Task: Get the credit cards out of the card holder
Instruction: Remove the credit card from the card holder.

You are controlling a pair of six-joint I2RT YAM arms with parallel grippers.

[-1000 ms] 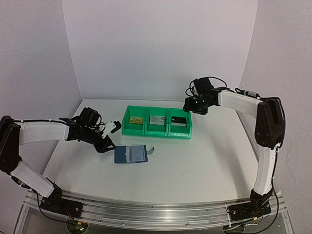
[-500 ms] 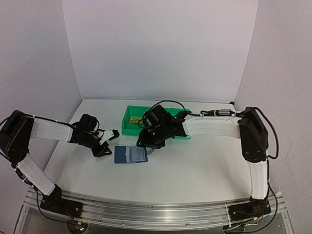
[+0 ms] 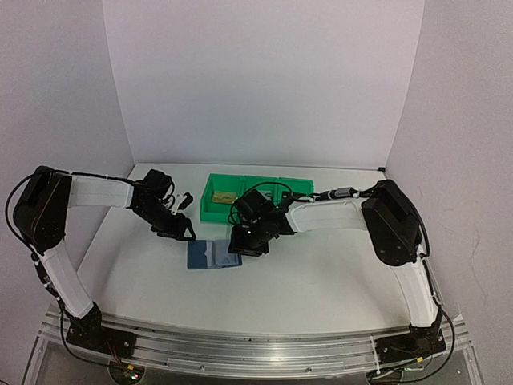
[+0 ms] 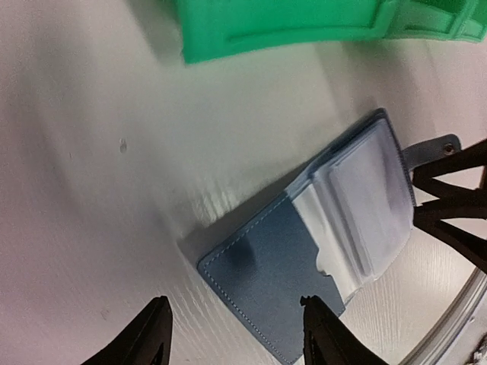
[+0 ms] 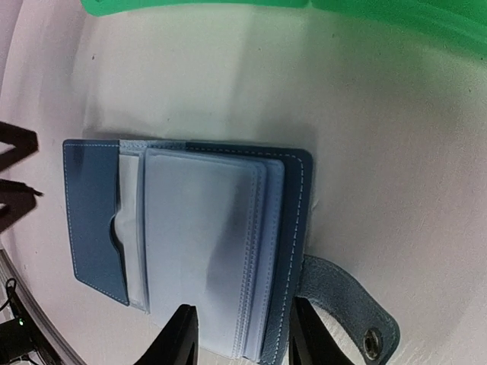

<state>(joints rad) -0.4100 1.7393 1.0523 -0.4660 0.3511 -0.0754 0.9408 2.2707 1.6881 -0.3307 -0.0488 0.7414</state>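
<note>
**Two end effectors poised over the opened card holder**

Across the white desk, a row of green bins sits toward the back. Much of the row is hidden under the right arm.

Just in front of the bins, the blue card holder lies flat and opened out, its pale sleeves facing up.

The right end effector hovers over the sleeved half. Its jaws are partly apart with the holder's near edge between them, and they grip nothing that shows. The left end effector hangs over the plain blue flap, jaws well apart and empty.

A gold card lies in the leftmost bin. A pale card can be partly made out in the middle bin. The closing tab trails loose on the desk beside the right fingers.

The sleeves look pale and bare, though whether a card hides inside them cannot be told. The step in hand is probably a check or a last pull at the sleeves, late in the task. Any next move calls for the left jaws to pin the flap while the right ones nip a card's exposed edge and draw it out along the slot.
</note>
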